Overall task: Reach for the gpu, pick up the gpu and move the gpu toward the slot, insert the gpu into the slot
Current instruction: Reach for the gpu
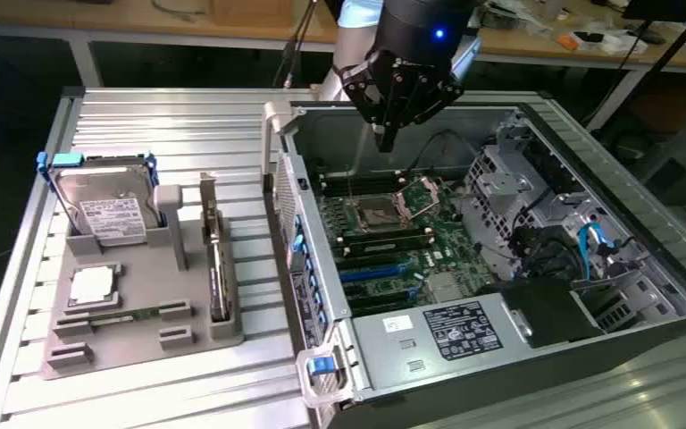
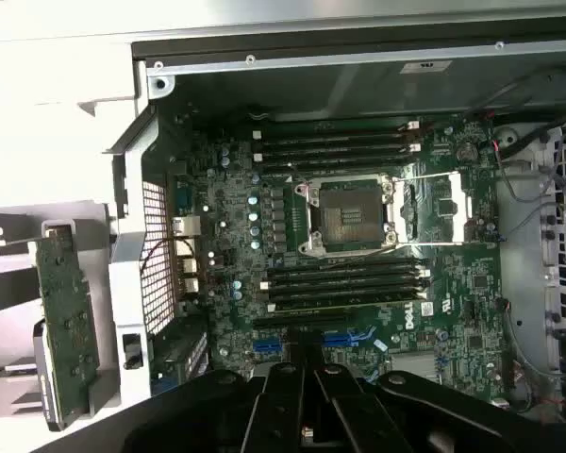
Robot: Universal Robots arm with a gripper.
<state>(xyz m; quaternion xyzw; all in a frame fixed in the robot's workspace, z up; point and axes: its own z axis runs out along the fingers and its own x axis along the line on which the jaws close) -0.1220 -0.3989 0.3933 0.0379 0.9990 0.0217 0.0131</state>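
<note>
The hand sits closest to the wrist camera, its black fingers pressed together with nothing between them. It hovers over the open computer case, above the motherboard and close to the bare processor socket. In the exterior view the hand tapers to a closed point over the far part of the case, again above the motherboard and its socket. The gpu is outside the case, just beside its perforated wall, standing on its long edge in a grey holder on the ribbed metal tabletop. The wrist view shows the gpu as a green-faced card on the outer side of that same wall. The hand is well apart from it. Further from the case, the holder also carries a hard drive propped upright and a small memory stick lying flat.
</note>
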